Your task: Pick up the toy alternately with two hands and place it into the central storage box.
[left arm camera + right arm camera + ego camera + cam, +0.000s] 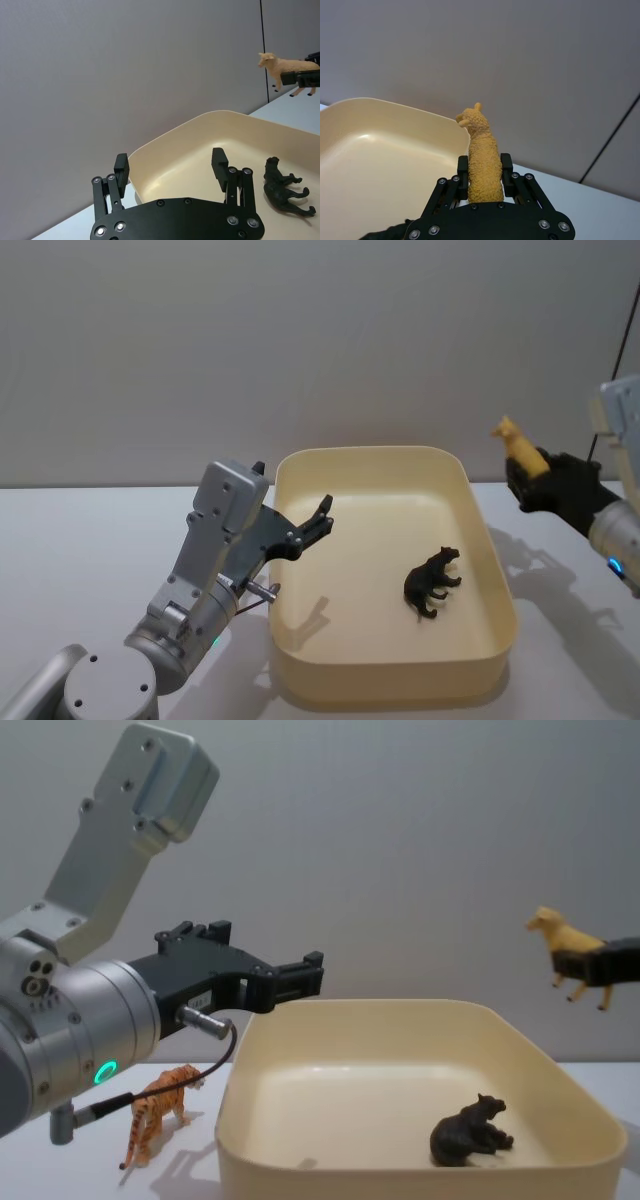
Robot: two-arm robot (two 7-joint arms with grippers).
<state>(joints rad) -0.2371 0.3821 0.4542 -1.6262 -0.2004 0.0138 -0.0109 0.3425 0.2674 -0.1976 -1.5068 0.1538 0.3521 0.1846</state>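
Tan toy [518,445] gripped by right hand [529,474] beside box [400,682]; left hand [322,515] spread, empty

- I see the left gripper [322,518] raised and levelled forward, jaws spread wide; its silver forearm [205,570] slopes down behind it.
- Right gripper [528,478] held high, jaws clamped on yellow toy [518,445].

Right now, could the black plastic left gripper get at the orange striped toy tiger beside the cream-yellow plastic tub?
Probably yes. The left gripper is open and empty over the tub's left rim. The tiger stands just outside that wall, lower down, with nothing between. The gripper would need to draw back and descend.
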